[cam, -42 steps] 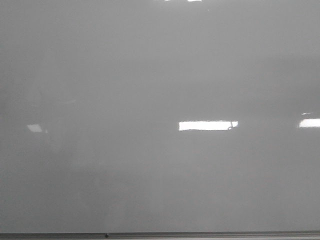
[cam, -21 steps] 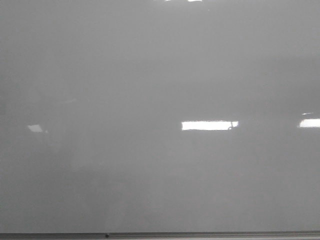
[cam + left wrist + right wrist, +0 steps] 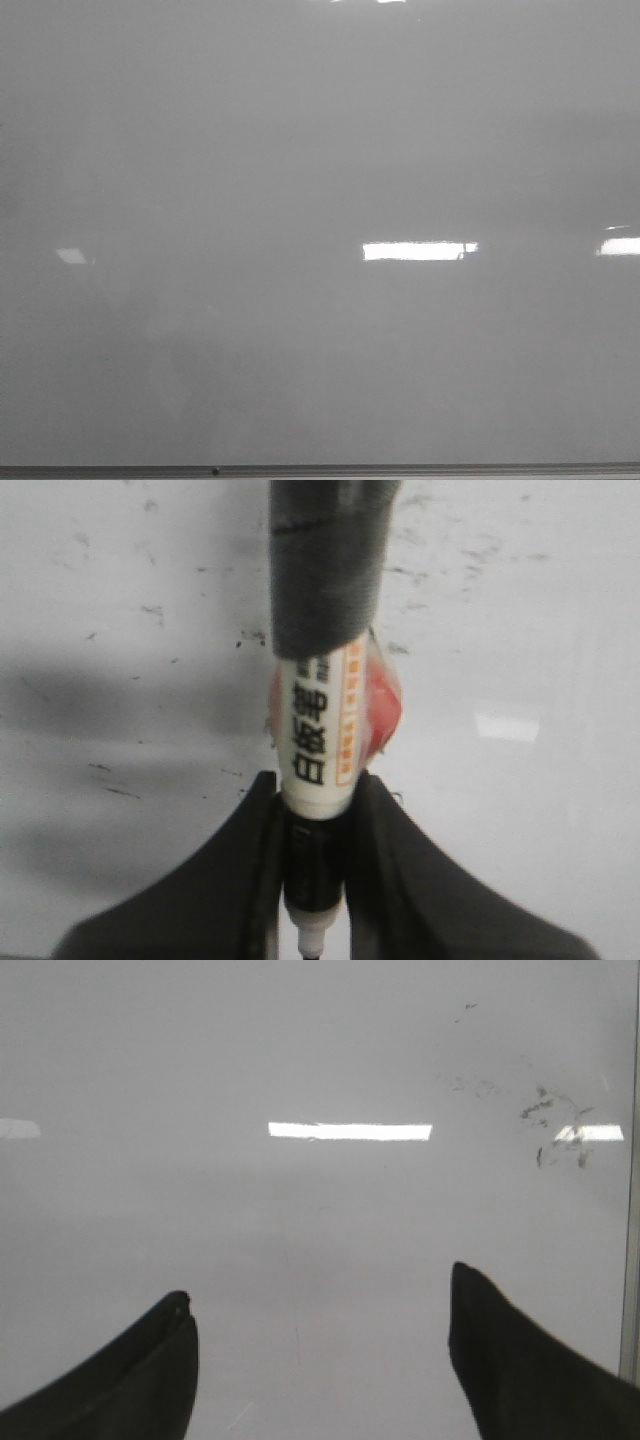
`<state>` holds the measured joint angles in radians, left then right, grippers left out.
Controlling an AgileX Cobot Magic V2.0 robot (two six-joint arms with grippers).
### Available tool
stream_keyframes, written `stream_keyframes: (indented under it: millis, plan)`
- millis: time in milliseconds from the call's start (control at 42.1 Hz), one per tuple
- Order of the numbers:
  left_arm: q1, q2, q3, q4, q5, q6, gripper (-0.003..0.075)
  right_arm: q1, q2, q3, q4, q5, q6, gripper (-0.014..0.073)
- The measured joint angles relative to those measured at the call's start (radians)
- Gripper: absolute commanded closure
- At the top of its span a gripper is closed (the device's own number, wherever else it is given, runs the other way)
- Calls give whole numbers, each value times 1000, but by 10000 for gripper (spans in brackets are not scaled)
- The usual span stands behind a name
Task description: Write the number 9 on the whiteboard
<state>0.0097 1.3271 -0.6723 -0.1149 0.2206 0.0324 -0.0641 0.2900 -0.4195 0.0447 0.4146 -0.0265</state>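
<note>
We see the whiteboard (image 3: 320, 150) smudged, no number 9 begun; our left gripper (image 3: 318, 810) clamps a whiteboard marker (image 3: 318, 750), our right gripper (image 3: 320, 1350) gapes empty.

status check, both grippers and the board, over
Left gripper shut on marker. Right gripper open, empty. Whiteboard shows no 9 yet. Nothing in the way.

front view is pretty dim and hazy, the big glossy grey-white whiteboard (image 3: 300, 150) catching hard rectangular glare patches of overhead lights. left wrist shot is soft, close stuff blurred, broad grey shadows across the board. right wrist view is brighter with similar glare strips.
</note>
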Motion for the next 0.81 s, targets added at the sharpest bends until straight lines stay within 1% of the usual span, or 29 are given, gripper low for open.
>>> stream_keyframes:
  millis: [95,190,285,333,428,452,547,618,713,808]
  plan:
    - [-49,-36,-73,-5,174,37,724,0,32,-21,16,38,0,45]
    - [-134,-50,-149,-33,325,129,724,12,75,-48,22,79,0,45]
    - [-238,-50,-215,-99,451,284,724,42,125,-88,33,131,-16,45]
    - [-290,-50,-241,-134,490,353,724,58,152,-105,44,160,-30,45]
    - [-406,-50,-285,-196,578,562,730,111,214,-156,84,230,-98,45]
    - [-434,-50,-292,-204,600,623,732,130,229,-173,103,246,-127,45]
    - [-552,-50,-311,-224,651,800,731,197,297,-229,183,323,-246,45]
    - [-628,-50,-315,-226,670,891,731,253,351,-268,261,385,-357,45]
    - [-708,-50,-322,-226,681,940,731,330,429,-314,378,458,-513,45]
    - [-755,-50,-328,-226,681,956,731,413,500,-351,500,485,-661,45]
